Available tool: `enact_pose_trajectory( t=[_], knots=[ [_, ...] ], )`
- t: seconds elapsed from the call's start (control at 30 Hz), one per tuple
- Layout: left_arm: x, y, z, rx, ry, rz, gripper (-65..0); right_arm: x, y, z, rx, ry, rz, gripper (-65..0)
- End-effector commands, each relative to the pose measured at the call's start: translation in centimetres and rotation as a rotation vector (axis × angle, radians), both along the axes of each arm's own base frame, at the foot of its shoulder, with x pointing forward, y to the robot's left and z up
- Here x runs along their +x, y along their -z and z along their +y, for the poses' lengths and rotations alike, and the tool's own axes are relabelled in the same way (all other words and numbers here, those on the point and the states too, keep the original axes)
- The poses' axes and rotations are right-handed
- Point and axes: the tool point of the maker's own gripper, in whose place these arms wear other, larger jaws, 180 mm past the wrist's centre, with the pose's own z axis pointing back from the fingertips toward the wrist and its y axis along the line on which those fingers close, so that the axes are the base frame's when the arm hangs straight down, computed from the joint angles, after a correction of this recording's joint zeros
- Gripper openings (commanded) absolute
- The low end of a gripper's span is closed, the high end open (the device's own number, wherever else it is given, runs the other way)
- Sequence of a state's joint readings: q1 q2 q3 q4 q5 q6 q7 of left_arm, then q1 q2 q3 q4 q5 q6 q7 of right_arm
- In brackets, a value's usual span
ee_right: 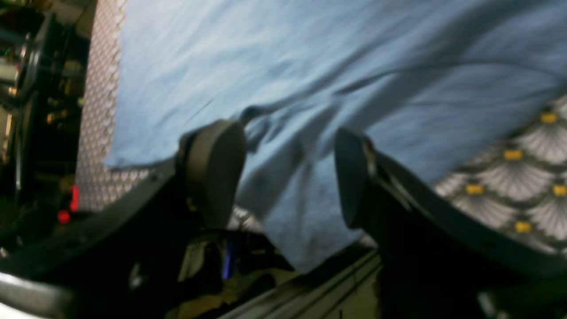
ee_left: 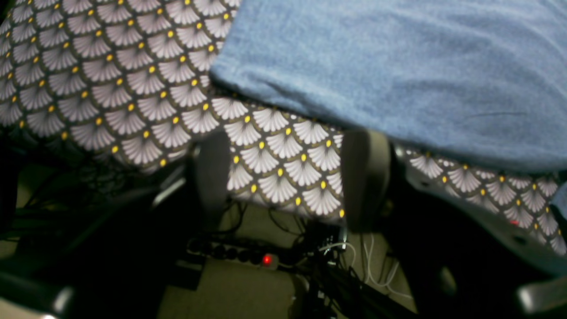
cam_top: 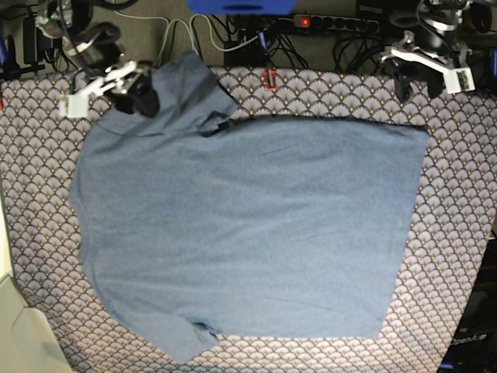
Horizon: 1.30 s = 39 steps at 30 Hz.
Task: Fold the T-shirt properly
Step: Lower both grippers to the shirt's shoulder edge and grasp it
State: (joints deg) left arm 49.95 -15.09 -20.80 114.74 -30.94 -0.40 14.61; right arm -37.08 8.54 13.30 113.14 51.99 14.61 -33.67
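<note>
Base view is showing the T-shirt point(cam_top: 248, 225) lying spread flat across the patterned tablecloth point(cam_top: 458, 194) that is covering the counter, plain side up, with one sleeve pointing toward the far edge and the other toward the near edge. My right jaws point(cam_top: 138, 99) are over the far sleeve at that view's upper left, and my left jaws point(cam_top: 419, 81) are hanging at the upper right, just beyond the shirt's far hem corner.

Right wrist view is showing my right jaws point(ee_right: 290, 175) standing wide apart, released, with nothing between them; rumpled blue sleeve fabric point(ee_right: 292, 212) is lying below the gap and draping over the counter's edge. I cannot tell whether the pads are touching the cloth, since the picture is blurred.

Left wrist view is showing my left jaws point(ee_left: 288, 177) also spread open and gripping nothing. Between the fingers I am seeing only tablecloth, with the shirt's hem edge point(ee_left: 274, 88) lying just beyond the tips, apart from them. Below the counter's edge a power strip point(ee_left: 234, 254) with a red light is sitting on the floor among cables.
</note>
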Motion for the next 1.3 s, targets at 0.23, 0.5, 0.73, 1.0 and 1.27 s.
enact_pose_trajectory(
  t=[0.23, 0.5, 0.73, 1.0, 1.27],
  knots=[
    [0.4, -0.8, 0.1, 0.010, -0.001, -0.035, -26.4, 0.4, 0.3, -2.0, 0.095, -0.030, 0.042, -27.9],
    [0.4, -0.8, 0.2, 0.012, -0.002, -0.034, -26.4, -0.4, 2.7, -3.5, 0.111, 0.004, 0.126, -27.9],
    [0.5, -0.8, 0.2, 0.011, -0.004, -0.036, -26.4, -0.8, 3.5, -3.5, 0.116, 0.008, 0.149, -27.9],
    [0.4, -0.8, 0.2, 0.011, -0.005, -0.034, -26.4, -1.0, 3.6, -3.4, 0.118, 0.009, 0.155, -27.9],
    [0.5, -0.8, 0.2, 0.011, -0.005, -0.036, -26.4, -2.1, 5.9, -4.0, 0.147, 0.042, 0.225, -27.9]
  ],
)
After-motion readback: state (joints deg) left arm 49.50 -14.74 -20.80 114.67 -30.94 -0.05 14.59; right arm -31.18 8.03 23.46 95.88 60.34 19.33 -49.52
